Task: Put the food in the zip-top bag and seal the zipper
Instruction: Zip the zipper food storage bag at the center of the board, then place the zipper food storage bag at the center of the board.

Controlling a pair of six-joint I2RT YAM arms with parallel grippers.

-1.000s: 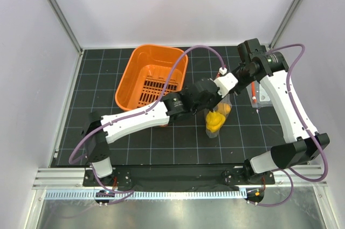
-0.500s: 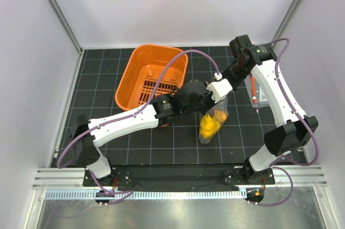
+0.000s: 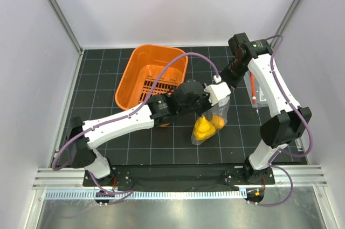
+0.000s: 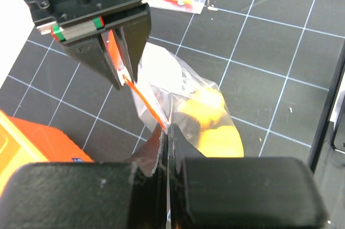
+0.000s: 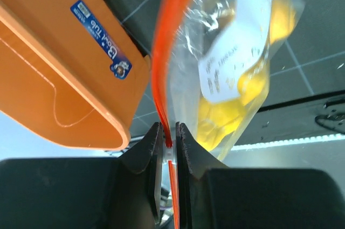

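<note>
The clear zip-top bag (image 3: 207, 126) hangs above the mat between both grippers, with yellow and orange food (image 3: 204, 128) bunched in its bottom. My left gripper (image 4: 168, 127) is shut on one end of the bag's top edge, where the red-orange zipper (image 4: 143, 99) runs in. The zipper stretches taut across to my right gripper (image 4: 121, 73). In the right wrist view my right gripper (image 5: 168, 129) is shut on the zipper's white slider (image 5: 168, 151), and the zipper (image 5: 164, 51) leads away from it above the food (image 5: 226, 116).
An orange basket (image 3: 153, 75) stands at the back left, close beside the hanging bag (image 5: 237, 35) and seen as an orange wall (image 5: 64, 78). A second clear pouch with a red strip (image 3: 257, 95) lies on the mat at the right.
Both arms have carried the bag leftward and toward the near edge. The right wrist has shifted left. Both grips have held.
</note>
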